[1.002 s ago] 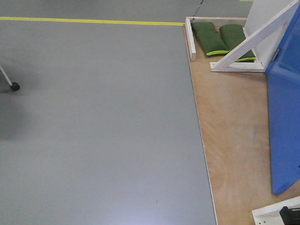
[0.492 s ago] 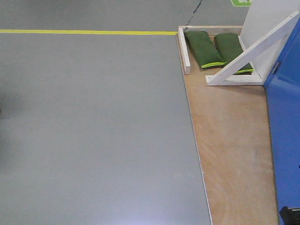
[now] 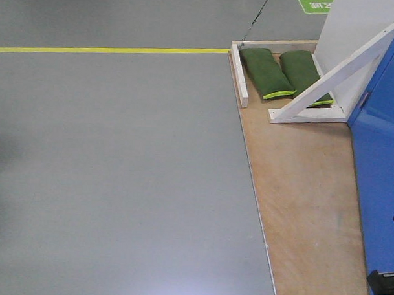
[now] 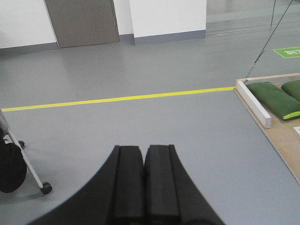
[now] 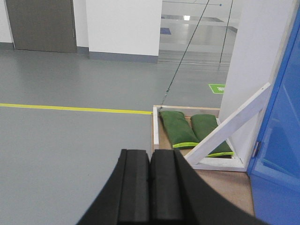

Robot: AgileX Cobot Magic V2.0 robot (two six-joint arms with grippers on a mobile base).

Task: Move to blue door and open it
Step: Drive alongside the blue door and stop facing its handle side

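The blue door (image 3: 381, 173) stands at the right edge of the front view, glossy and flat, on a wooden platform (image 3: 305, 203). It also shows at the right edge of the right wrist view (image 5: 280, 154). Its handle and lock are out of view. My left gripper (image 4: 144, 149) is shut and empty, pointing over the grey floor, far left of the door. My right gripper (image 5: 150, 153) is shut and empty, pointing toward the platform's near-left corner, left of the door.
A white wall panel (image 3: 356, 30) with a diagonal white brace (image 3: 335, 74) stands behind the door. Two green sandbags (image 3: 277, 71) lie at its foot. A yellow floor line (image 3: 110, 50) crosses the grey floor. A wheeled stand (image 4: 28, 164) is at the left.
The view has shifted: the platform, sandbags and yellow line moved down and left in the front view, the door's lower edge left the frame, and the caster at the left went out of view.
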